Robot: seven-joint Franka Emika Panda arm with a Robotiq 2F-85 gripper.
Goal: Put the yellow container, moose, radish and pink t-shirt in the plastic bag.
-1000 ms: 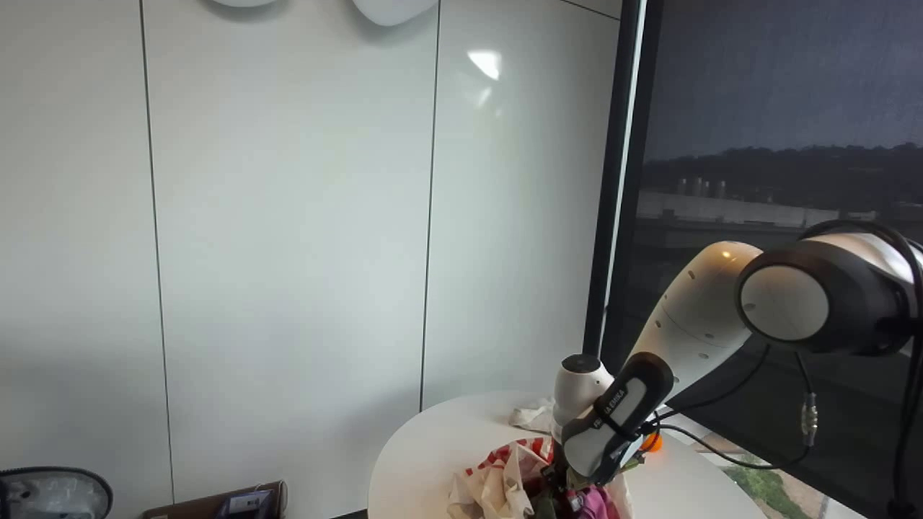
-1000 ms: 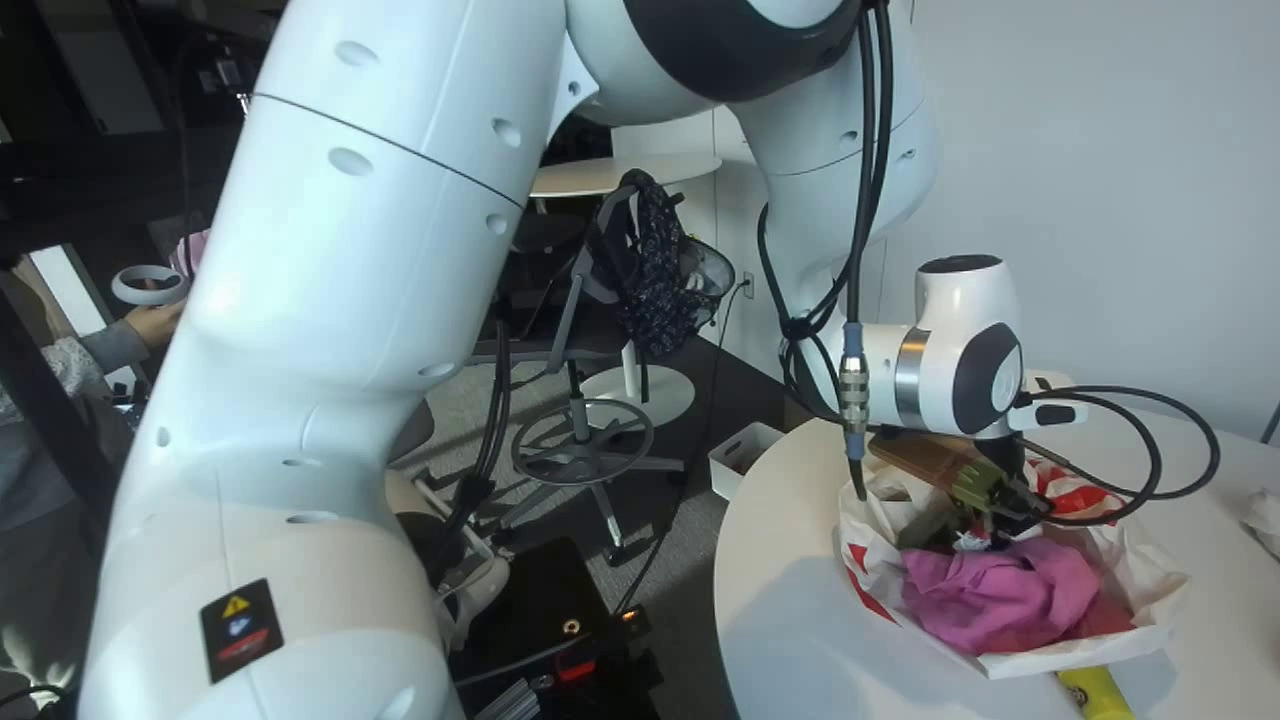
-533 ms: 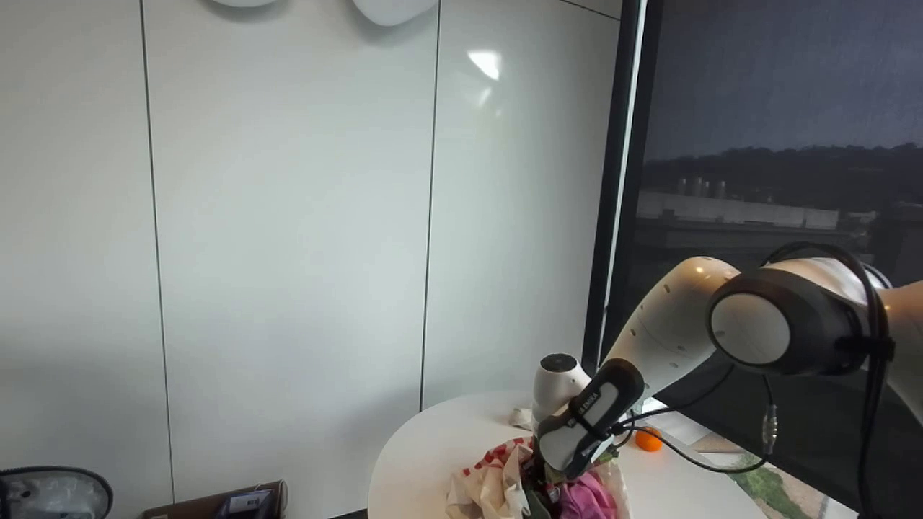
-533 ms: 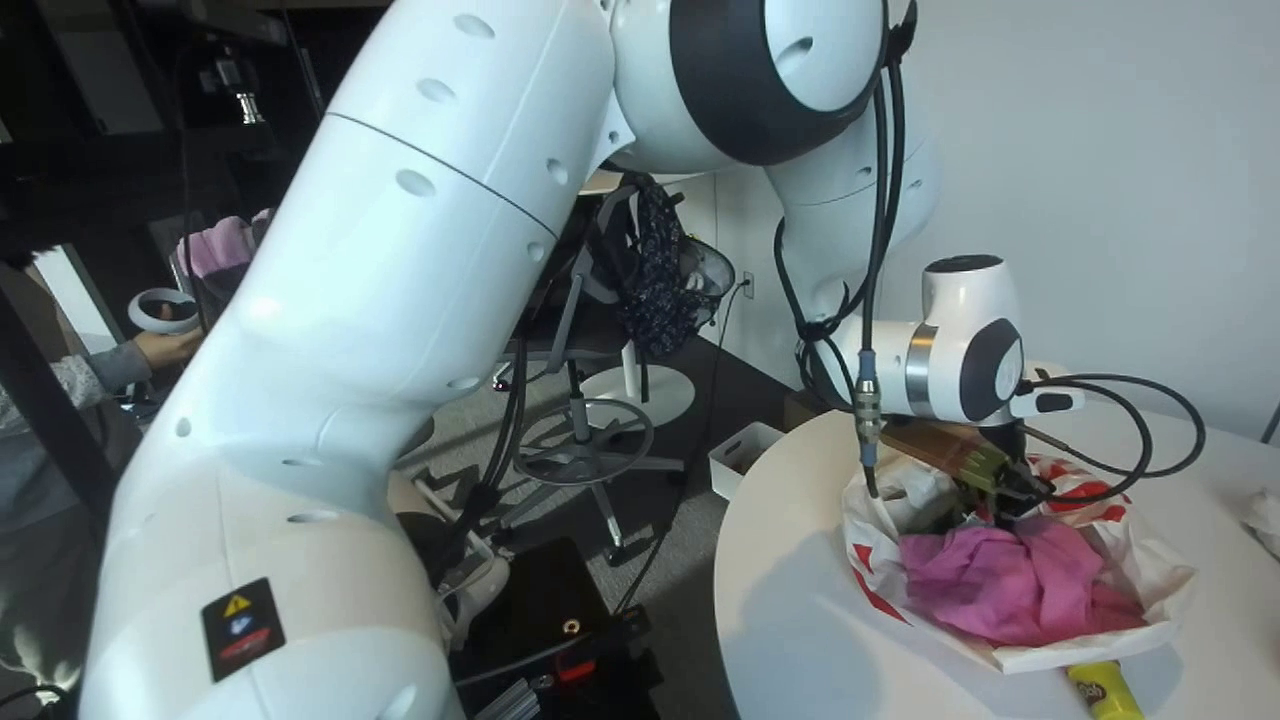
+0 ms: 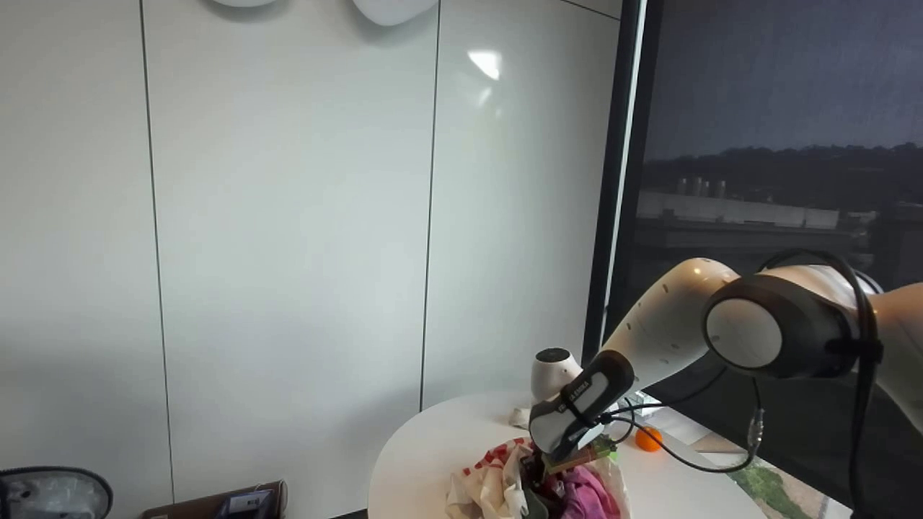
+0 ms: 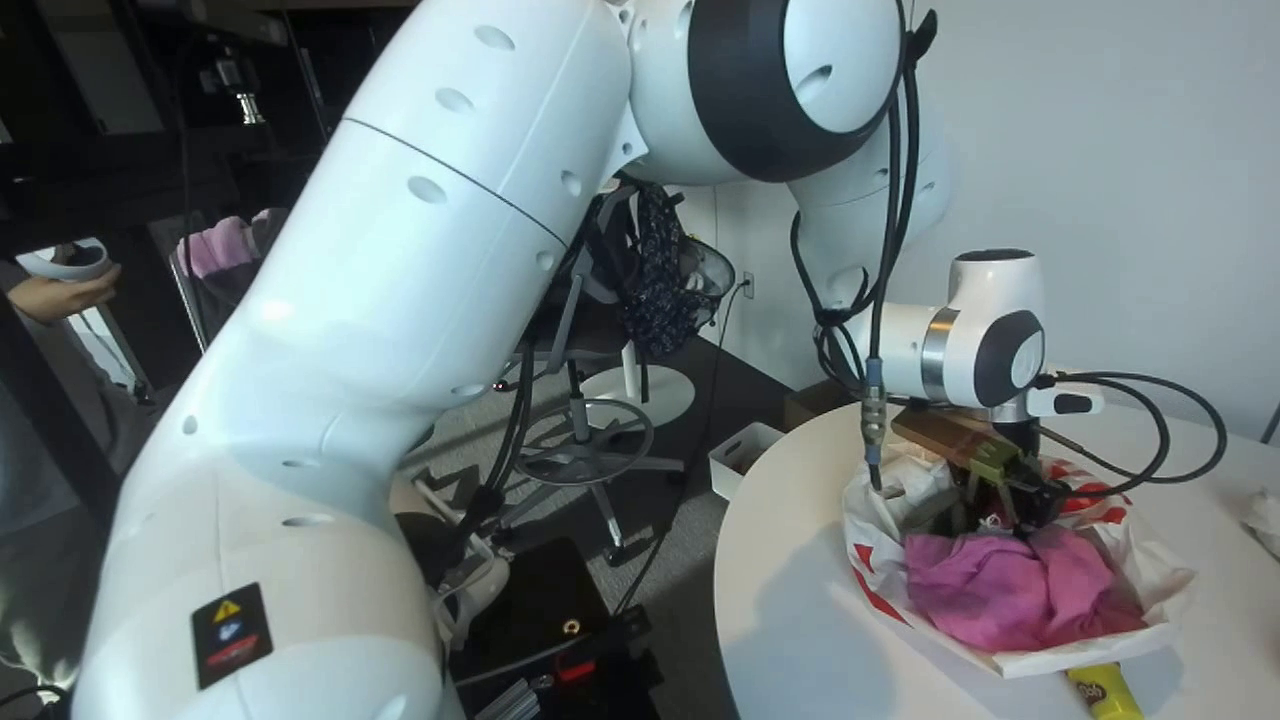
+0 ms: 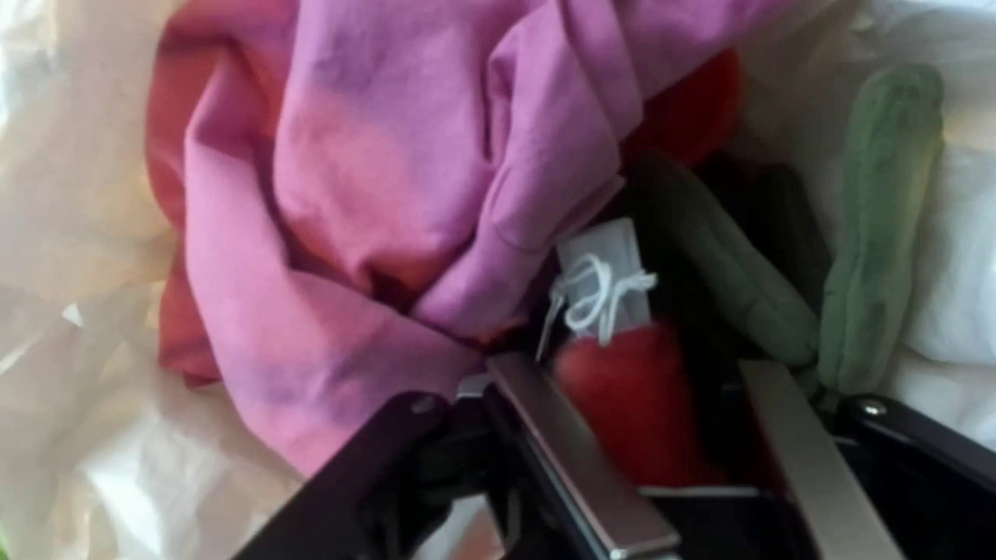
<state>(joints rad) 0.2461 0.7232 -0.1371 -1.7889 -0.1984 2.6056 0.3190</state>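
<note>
The white plastic bag with red marks lies open on the table; its rim [image 6: 1085, 654] faces front, and it also shows in an exterior view [image 5: 497, 479]. The pink t-shirt [image 6: 1010, 590] lies crumpled inside, large in the wrist view [image 7: 389, 155]. My gripper [image 7: 636, 369] is inside the bag's mouth, open, beside the t-shirt. Below its fingers [image 7: 576, 451] lies a red thing [image 7: 622, 389] with a white tag and string. Grey-green plush pieces [image 7: 879, 225] lie right of it. I cannot tell which is moose or radish. The yellow container [image 6: 1105, 692] lies outside, at the bag's front edge.
The round white table [image 6: 790, 560] bears the bag. An orange ball-like item [image 5: 649, 438] sits behind the arm. White crumpled material [image 6: 1265, 515] lies at the table's far right. Cables [image 6: 1165, 430] loop beside the hand. A white wall stands behind.
The hand has shifted sideways over the bag and lowered slightly. The t-shirt has settled and spread a little in the bag. The yellow container shows slightly more beside the rim.
</note>
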